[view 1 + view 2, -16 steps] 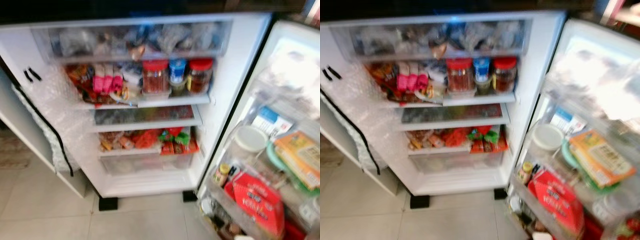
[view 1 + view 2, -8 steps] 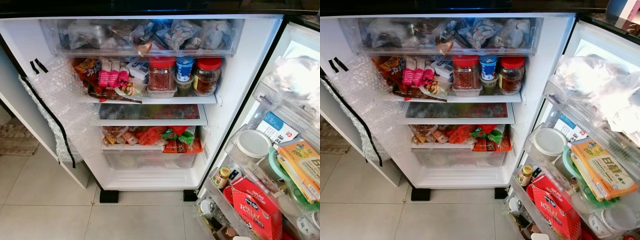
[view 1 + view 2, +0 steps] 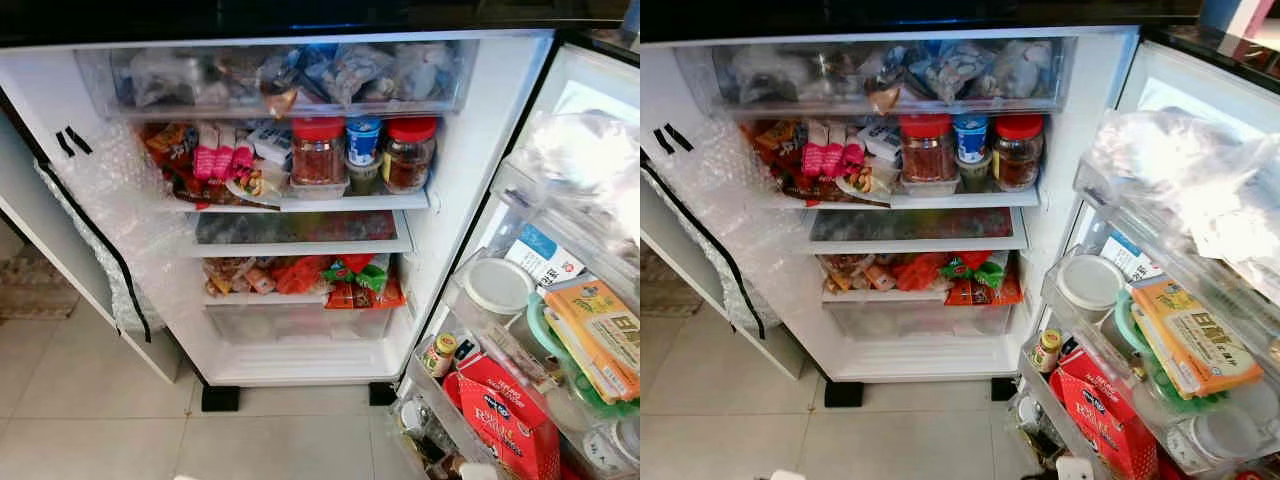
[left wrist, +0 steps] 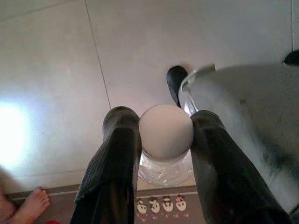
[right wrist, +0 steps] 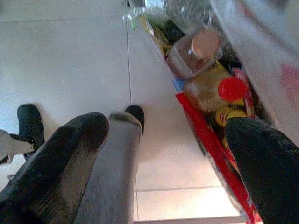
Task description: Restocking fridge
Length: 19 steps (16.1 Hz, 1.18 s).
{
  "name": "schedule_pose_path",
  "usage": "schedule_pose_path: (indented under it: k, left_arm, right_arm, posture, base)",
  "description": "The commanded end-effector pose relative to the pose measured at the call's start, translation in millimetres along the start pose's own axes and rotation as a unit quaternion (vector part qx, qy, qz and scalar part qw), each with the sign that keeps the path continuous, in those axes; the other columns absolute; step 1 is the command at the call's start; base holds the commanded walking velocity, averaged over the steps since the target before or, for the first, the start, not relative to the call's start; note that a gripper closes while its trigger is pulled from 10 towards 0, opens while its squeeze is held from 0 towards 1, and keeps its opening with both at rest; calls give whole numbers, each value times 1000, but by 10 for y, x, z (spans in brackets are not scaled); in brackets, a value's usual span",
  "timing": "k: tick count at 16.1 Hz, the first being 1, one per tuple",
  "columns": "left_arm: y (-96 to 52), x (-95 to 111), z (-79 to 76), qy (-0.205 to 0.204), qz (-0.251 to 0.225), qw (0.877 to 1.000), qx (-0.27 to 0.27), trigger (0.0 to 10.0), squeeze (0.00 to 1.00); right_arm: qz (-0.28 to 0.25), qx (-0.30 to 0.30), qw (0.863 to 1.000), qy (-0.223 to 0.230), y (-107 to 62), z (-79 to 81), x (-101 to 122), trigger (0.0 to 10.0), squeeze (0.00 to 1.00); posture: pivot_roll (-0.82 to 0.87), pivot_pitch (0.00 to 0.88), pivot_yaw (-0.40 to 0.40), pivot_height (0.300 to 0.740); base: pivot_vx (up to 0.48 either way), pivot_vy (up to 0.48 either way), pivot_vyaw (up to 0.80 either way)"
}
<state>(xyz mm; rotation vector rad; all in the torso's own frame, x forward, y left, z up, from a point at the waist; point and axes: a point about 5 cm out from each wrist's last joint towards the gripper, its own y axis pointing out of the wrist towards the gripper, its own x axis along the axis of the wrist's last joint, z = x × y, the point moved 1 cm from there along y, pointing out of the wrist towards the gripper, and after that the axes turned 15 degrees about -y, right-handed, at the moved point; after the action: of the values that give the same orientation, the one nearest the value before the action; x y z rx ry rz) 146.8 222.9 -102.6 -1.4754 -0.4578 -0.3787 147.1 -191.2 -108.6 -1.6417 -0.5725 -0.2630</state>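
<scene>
The fridge [image 3: 470,150] stands open in front of me, its shelves packed. Two red-lidded jars [image 3: 318,150] and pink packets [image 3: 220,155] sit on the upper shelf, with snack packs [image 3: 340,278] two shelves lower. In the left wrist view my left gripper [image 4: 164,120] is shut on a clear bottle with a white cap [image 4: 166,130], held low over the floor tiles. In the right wrist view my right gripper [image 5: 168,128] hangs open with nothing between its fingers, beside the bottom of the fridge door.
The open door [image 3: 1200,90] on the right holds a white-lidded tub [image 3: 1090,282], a red box [image 3: 1095,415], an orange box [image 3: 1185,335] and plastic bags. Bubble wrap [image 3: 120,200] lines the left wall. A person's bare foot [image 4: 29,204] is near a patterned mat.
The eye views were blurred a second ago and are sharp now, and the framing has shifted slightly. Nothing in the fridge has moved.
</scene>
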Motion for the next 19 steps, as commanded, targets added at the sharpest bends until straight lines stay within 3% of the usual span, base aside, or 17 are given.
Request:
schedule_pose_path:
  k: [1, 9, 13, 19]
  left_arm:
    - [-10, -45, 32, 6, 11, 1000, 3, 10000, 0]
    - [17, 16, -80, 16, 7, 1000, -14, 10000, 0]
    - [21, 43, -87, 14, 2, 1000, -17, 10000, 0]
    - [12, 5, -67, 14, 7, 1000, -15, 10000, 0]
  right_arm:
    - [6, -3, 1000, -4, 1, -15, -5, 10000, 0]
    - [2, -15, 1000, -22, 9, -161, 57, 10000, 0]
    - [-3, -15, 999, -38, 12, -194, 92, 10000, 0]
    - [0, -7, 999, -37, 4, -182, 49, 10000, 0]
  posture:
    - [-14, 59, 15, 740]
    - [-57, 35, -11, 740]
    - [-69, 64, -3, 740]
    - [-37, 117, -19, 740]
  base:
    - [0, 0, 0]
    - [0, -130, 0]
    - [0, -256, 0]
    - [0, 0, 0]
